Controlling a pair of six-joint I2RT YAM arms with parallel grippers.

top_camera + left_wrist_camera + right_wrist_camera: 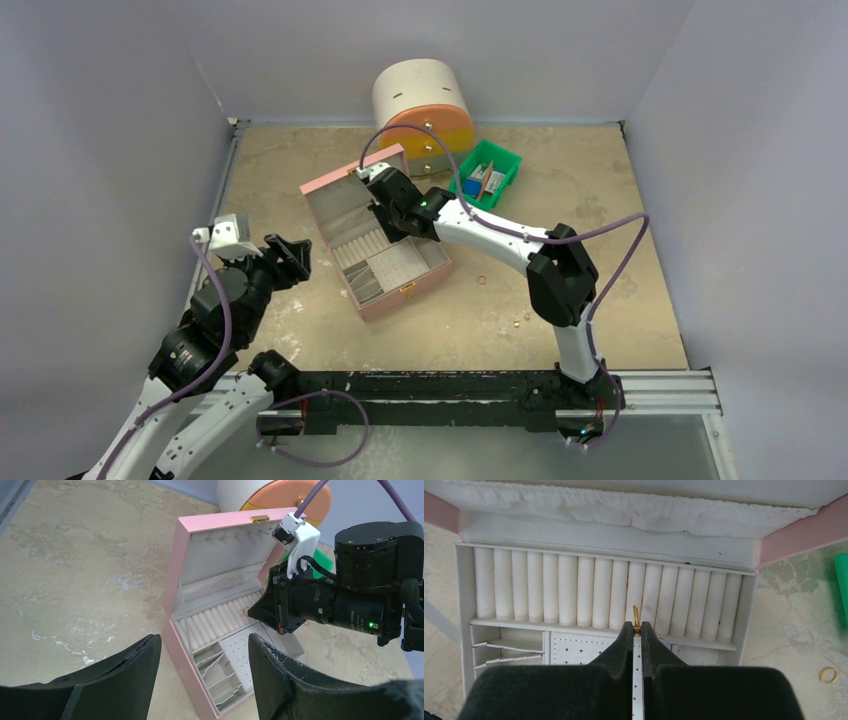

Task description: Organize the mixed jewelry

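An open pink jewelry box point(420, 282) stands mid-table, with a row of white ring rolls point(594, 591), a dotted stud panel point(574, 650) and small divided slots. My right gripper point(636, 628) is shut on a gold ring point(636, 616), seen edge-on, held over the ring rolls. Another gold ring point(828, 675) lies on the table right of the box, also seen in the top view point(481, 280). Tiny gold pieces point(521, 319) lie nearer the front. My left gripper point(205, 652) is open and empty, left of the box.
A round cream and orange drawer unit point(425, 112) stands at the back. A green bin point(486, 172) with coloured items sits right of it. Grey walls enclose the table on three sides. The box lid point(225, 550) stands upright.
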